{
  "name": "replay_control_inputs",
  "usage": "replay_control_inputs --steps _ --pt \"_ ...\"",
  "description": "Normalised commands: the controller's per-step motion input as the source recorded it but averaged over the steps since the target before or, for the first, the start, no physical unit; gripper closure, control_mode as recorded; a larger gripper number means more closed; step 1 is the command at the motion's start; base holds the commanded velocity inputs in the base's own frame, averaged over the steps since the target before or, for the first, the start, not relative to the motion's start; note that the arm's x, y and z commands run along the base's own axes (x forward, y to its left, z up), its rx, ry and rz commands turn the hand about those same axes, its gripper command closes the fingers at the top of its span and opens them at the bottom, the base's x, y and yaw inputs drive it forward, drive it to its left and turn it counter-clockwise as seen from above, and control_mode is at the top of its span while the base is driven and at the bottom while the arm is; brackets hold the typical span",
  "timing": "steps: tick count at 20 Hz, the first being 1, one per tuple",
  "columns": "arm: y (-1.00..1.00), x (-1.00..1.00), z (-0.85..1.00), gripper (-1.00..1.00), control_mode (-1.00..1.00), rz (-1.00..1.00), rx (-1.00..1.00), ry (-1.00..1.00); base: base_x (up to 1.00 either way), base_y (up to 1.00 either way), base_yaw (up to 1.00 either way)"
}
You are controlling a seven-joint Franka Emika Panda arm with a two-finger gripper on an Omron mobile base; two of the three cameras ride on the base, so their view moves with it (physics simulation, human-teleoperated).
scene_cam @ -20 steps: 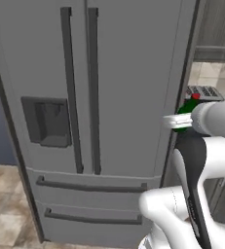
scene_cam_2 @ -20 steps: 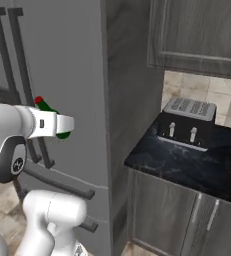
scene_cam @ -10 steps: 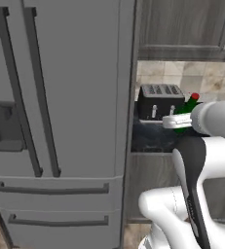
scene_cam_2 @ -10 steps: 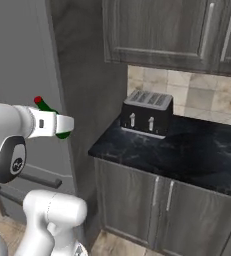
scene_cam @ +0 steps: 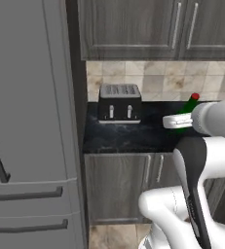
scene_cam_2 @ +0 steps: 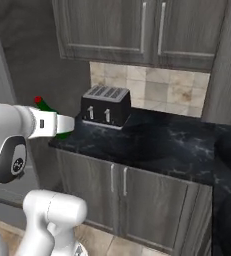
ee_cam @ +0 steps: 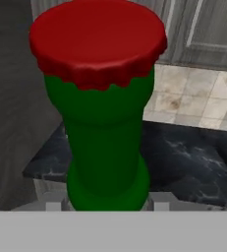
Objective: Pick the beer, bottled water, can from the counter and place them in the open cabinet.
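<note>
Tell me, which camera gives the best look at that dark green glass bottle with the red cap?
The hand view: the dark green glass bottle looms close, its crimped red cap and neck plain. In the left base view only its cap and a green sliver peek out behind the white arm; the right base view likewise shows just a bit.

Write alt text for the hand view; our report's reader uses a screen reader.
A green beer bottle with a red crown cap fills the frame, rising from the gripper that holds it. Behind it lie the black marble counter, a tiled backsplash and grey cabinet doors.
</note>
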Motion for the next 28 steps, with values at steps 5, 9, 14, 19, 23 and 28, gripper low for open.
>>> replay_control_inputs --steps 5,9,14,19,23,28 --pt "0.0 0.0 0.0 1.0 1.0 0.0 0.0 0.0 -0.18 -0.37 -0.27" --pt "0.0 0.0 0.0 1.0 1.0 0.0 0.0 0.0 -0.03 -0.03 -0.34" --pt "0.0 0.0 0.0 1.0 1.0 0.0 0.0 0.0 0.15 0.0 -0.33" --pt "0.0 0.0 0.0 1.0 1.0 0.0 0.0 0.0 0.22 0.0 -0.31" --pt "0.0 0.0 0.0 1.0 1.0 0.0 0.0 0.0 0.18 0.0 -0.34" --pt "0.0 0.0 0.0 1.0 1.0 0.0 0.0 0.0 0.24 0.01 -0.29"
